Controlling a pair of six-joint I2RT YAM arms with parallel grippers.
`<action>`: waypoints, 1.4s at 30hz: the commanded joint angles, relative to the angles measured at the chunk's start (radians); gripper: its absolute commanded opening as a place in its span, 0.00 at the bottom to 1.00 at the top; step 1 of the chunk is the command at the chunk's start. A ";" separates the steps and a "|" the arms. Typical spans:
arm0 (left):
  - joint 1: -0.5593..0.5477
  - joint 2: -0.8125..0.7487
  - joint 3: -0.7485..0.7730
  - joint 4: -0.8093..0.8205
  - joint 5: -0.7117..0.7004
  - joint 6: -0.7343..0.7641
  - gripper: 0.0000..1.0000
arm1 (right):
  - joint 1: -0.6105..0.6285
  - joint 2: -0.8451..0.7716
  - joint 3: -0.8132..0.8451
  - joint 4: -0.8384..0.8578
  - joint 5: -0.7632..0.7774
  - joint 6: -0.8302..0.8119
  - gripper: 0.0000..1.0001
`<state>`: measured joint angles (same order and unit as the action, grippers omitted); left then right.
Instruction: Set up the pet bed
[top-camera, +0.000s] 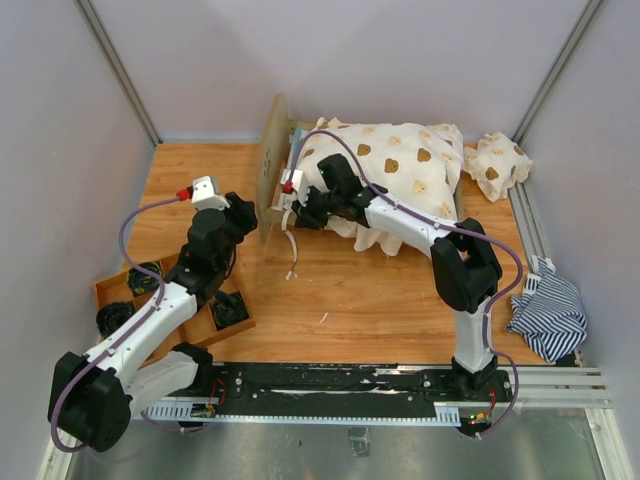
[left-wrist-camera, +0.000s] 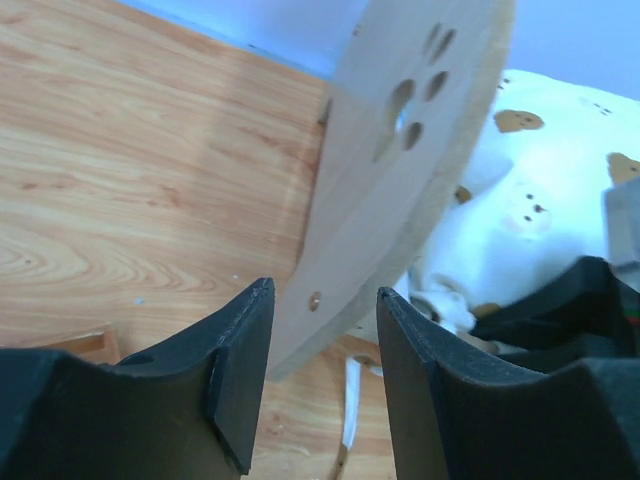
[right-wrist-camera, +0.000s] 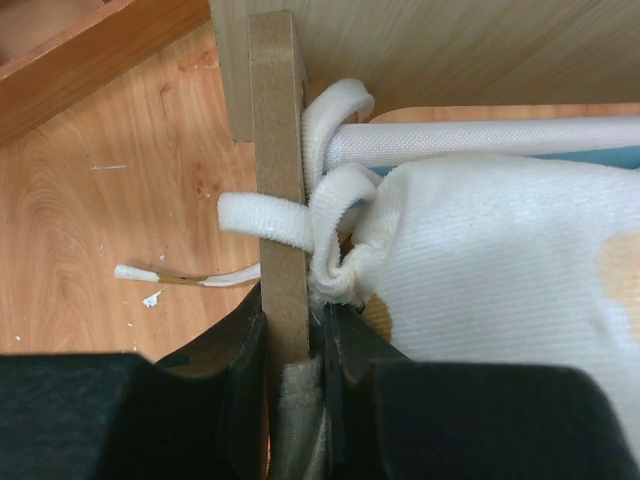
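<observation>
Wooden tabletop (top-camera: 380, 300), far edge: pet bed (top-camera: 300, 150) lies along it, right claw (right-wrist-camera: 298, 325) pinching the narrow rail at its headboard (left-wrist-camera: 400, 190), left claw (left-wrist-camera: 322, 300) half open, empty, just short.

Top view looks down from behind — both close wrist views share the headboard (left-wrist-camera: 385, 220).

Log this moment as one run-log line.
left fingers: open by headboard | right fingers: shut on pet bed rail | cover: draped over bed
</observation>
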<state>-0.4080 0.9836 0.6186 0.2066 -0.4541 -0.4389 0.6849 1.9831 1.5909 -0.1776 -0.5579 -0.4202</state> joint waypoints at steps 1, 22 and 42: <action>0.003 -0.001 0.013 0.031 0.165 0.042 0.50 | -0.023 -0.018 -0.034 0.045 -0.146 0.289 0.00; 0.003 0.301 0.075 0.248 0.107 0.193 0.53 | -0.025 -0.024 -0.071 0.061 0.006 0.354 0.03; 0.003 0.297 0.246 0.085 0.098 0.055 0.00 | -0.024 -0.392 -0.430 0.341 0.192 0.443 0.54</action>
<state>-0.4210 1.3178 0.7338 0.2775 -0.3080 -0.1596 0.6765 1.6901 1.2770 -0.0055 -0.4068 -0.0799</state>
